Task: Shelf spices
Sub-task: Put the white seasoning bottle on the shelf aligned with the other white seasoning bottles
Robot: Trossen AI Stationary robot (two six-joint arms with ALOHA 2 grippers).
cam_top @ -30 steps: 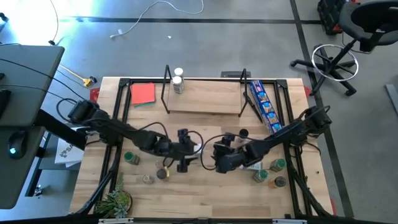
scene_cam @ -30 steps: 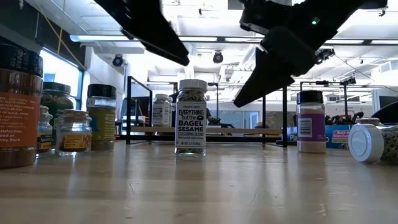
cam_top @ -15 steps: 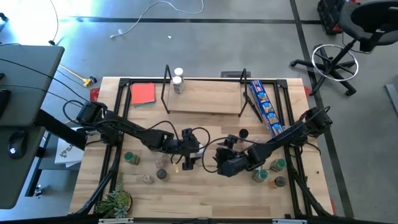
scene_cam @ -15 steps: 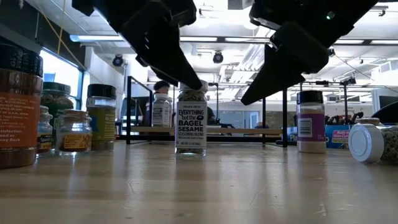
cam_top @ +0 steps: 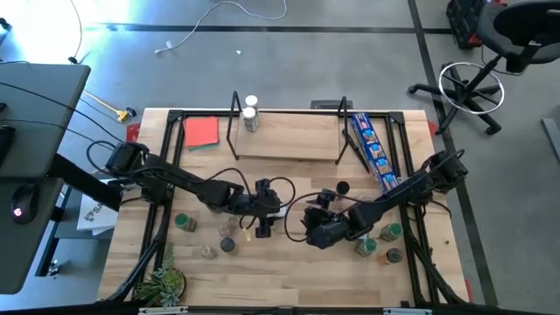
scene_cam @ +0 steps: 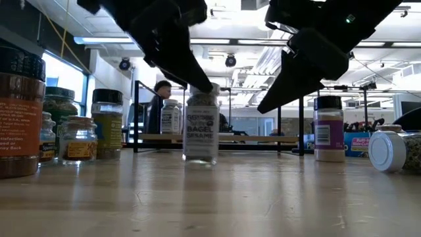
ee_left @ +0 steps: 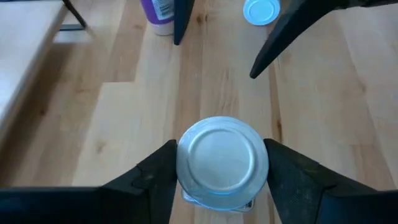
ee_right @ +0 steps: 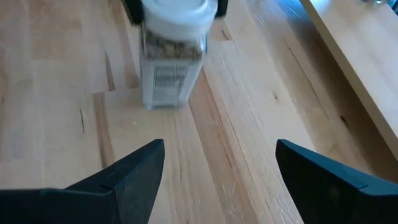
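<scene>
Left gripper (ee_left: 221,171): we are clamping the sesame jar (scene_cam: 200,128), centre of the low view, seemingly lifting.
Right gripper (ee_right: 217,171): hanging spread wide nearby.
Shelf (cam_top: 289,136): upper centre.
Risk: jar is slipping, arms are colliding.

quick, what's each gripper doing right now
Left gripper: shut on the bagel sesame jar.
Right gripper: open, holding nothing, close to that jar.

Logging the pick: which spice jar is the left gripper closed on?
The bagel sesame jar mid-table with the silvery lid; the left gripper clamps its lid, unlike the other jars standing free.
</scene>
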